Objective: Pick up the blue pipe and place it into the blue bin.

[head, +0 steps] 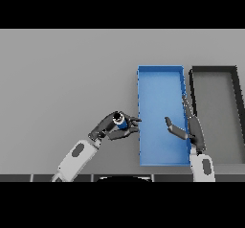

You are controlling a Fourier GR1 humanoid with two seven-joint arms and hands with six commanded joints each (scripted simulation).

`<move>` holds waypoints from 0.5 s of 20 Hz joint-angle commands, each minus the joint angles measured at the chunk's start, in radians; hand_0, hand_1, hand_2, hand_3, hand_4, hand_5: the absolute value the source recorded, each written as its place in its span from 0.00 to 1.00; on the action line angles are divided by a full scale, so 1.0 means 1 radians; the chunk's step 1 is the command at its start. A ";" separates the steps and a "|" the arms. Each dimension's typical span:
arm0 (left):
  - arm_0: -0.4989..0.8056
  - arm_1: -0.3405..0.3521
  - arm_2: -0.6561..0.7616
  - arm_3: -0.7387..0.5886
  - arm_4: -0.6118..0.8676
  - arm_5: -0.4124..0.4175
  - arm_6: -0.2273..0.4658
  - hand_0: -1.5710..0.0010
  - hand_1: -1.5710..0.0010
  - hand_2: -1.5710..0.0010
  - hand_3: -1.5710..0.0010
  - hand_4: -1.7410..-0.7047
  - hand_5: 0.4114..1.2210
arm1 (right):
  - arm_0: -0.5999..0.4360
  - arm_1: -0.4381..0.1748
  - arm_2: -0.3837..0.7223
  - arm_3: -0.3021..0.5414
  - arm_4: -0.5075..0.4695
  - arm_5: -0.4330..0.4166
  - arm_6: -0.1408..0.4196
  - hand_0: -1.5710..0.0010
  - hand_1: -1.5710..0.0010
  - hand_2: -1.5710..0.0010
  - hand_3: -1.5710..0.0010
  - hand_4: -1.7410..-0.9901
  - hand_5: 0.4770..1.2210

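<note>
Blue pipe: short cylinder, clamped in left hand beside rectangular blue bin; right hand fingers straight, over bin.

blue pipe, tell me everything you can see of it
The blue pipe is a short blue piece with a dark, round open end facing up. Most of it is hidden by the left robot hand, whose fingers curl round it. It sits just left of the blue bin, not yet inside. Whether it touches the table cannot be told.
</note>
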 commanded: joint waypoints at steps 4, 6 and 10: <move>-0.017 -0.012 0.000 -0.028 -0.013 -0.016 0.061 0.00 0.00 0.00 0.00 0.26 1.00 | 0.010 -0.010 -0.010 -0.005 -0.002 -0.001 -0.017 1.00 1.00 1.00 1.00 0.78 0.22; -0.008 -0.032 -0.012 -0.030 -0.034 -0.016 0.074 0.00 0.00 0.00 0.00 0.26 1.00 | 0.022 -0.009 -0.006 -0.012 0.010 -0.009 -0.028 1.00 1.00 1.00 1.00 0.79 0.22; -0.002 -0.031 0.009 -0.029 -0.041 -0.034 0.072 0.00 0.00 0.00 0.00 0.27 1.00 | 0.096 0.002 0.005 -0.103 0.061 -0.062 -0.020 1.00 1.00 1.00 1.00 0.77 0.22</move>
